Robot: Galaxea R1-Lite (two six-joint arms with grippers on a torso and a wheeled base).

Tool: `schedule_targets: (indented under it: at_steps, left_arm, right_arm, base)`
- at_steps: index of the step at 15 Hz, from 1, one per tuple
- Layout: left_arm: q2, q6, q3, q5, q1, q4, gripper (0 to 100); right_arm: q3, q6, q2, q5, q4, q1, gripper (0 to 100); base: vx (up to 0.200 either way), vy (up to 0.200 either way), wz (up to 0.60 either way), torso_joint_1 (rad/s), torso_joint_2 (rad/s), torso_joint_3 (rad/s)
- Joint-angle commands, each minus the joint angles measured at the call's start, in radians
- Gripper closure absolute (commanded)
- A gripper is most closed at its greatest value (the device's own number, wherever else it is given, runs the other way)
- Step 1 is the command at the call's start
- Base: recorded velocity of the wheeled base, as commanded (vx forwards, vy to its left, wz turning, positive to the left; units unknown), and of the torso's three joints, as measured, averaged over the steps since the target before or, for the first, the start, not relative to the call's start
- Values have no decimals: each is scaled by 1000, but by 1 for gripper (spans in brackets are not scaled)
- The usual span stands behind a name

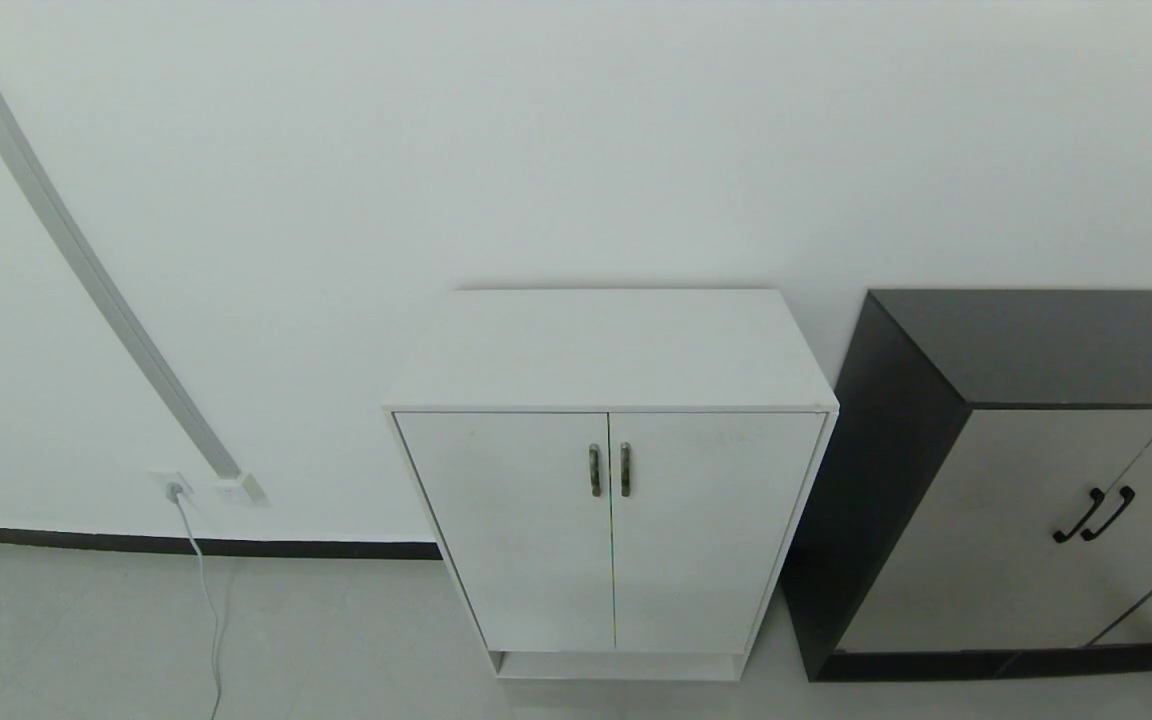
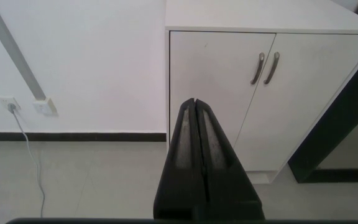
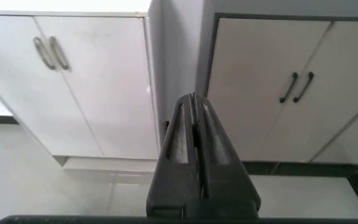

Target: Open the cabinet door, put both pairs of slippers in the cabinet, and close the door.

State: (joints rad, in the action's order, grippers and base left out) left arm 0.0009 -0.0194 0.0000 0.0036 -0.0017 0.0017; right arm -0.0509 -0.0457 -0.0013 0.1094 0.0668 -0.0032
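A white two-door cabinet (image 1: 612, 530) stands against the wall with both doors shut. Two metal handles (image 1: 609, 470) sit side by side at the middle seam. In the left wrist view the white cabinet (image 2: 229, 99) lies ahead, and my left gripper (image 2: 195, 102) is shut with nothing in it, some way short of the left door. My right gripper (image 3: 194, 98) is shut and empty too. It hangs before the gap between the white cabinet (image 3: 79, 87) and the dark one.
A black cabinet with grey doors (image 1: 1016, 480) stands close on the right of the white one. A wall socket with a plugged cable (image 1: 176, 492) and a slanted conduit (image 1: 86, 260) are on the left wall. Grey tiled floor (image 1: 136, 640) lies in front.
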Motion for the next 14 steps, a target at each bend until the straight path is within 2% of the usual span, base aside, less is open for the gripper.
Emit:
schedule_targets:
  at_steps: [1, 3, 14]
  left_arm:
    - [1, -1, 0, -1, 0, 0, 100]
    - [1, -1, 0, -1, 2, 0, 100]
    - [1, 4, 0, -2, 0, 0, 100]
  right_arm:
    - [9, -2, 3, 18, -15, 0, 100]
    - [51, -14, 4, 21, -67, 2, 100]
    - [51, 32, 4, -8, -64, 2, 100]
  base:
    - [0, 0, 0, 0, 0, 0]
    - [0, 0, 0, 0, 0, 0]
    - [0, 0, 0, 0, 0, 0]
